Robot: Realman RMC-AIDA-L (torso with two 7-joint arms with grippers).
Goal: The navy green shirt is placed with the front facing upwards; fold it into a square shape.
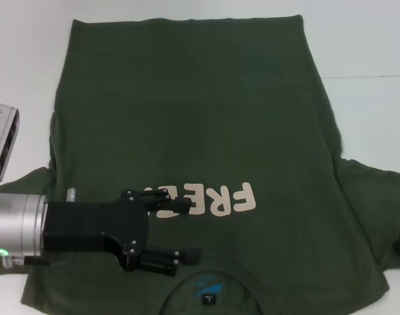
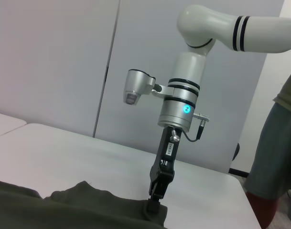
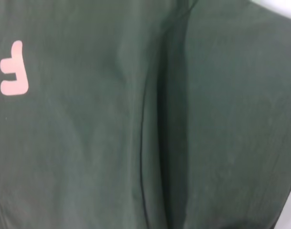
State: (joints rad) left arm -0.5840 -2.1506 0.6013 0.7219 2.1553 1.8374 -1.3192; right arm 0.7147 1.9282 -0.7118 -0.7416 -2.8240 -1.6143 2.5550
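Fingers of the left gripper (image 1: 186, 230) stand spread apart, holding nothing, hovering over the chest of the navy green shirt (image 1: 200, 131) beside its cream lettering (image 1: 213, 199), of which "FRE" reads clear. The right gripper (image 2: 154, 202) meets the shirt's sleeve edge; whether it grips I cannot tell. The shirt lies flat on a white table (image 1: 370, 46), a blue print (image 1: 206, 287) inside its collar. Pale wall panels (image 2: 54, 62) stand behind.
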